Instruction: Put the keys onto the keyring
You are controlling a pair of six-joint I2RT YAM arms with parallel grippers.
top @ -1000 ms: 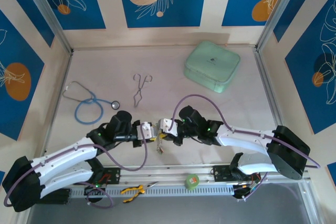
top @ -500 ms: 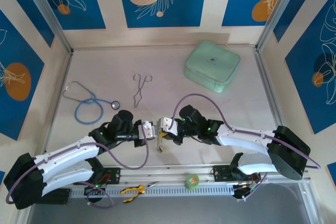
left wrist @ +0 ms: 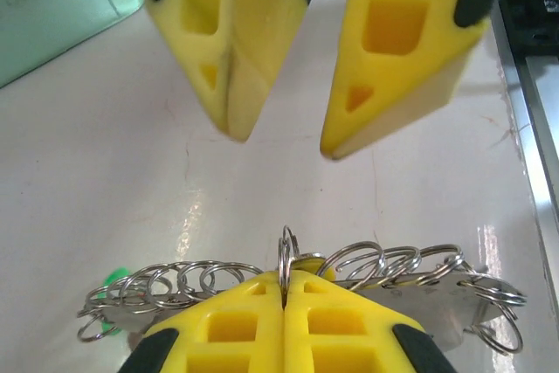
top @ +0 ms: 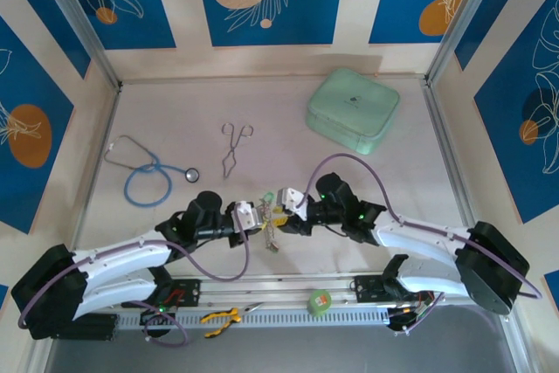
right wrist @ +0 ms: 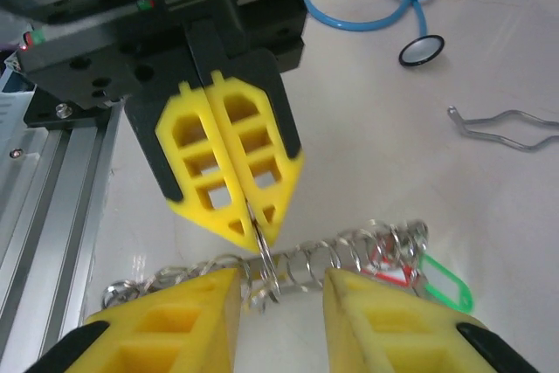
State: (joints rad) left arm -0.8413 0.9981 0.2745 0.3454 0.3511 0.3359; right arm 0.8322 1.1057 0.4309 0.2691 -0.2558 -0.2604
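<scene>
My left end effector pinches the keyring near the front of the table; the right end effector gapes facing it. If I pull askew, the thin ring may twist free.

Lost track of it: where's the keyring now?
In the top view the keyring is front centre, pinched in the left end effector, with the open right end effector facing it.

left pincer clamped | right pincer spread | tips facing

Open table mid-field — forceps, stethoscope left, case right.
</scene>
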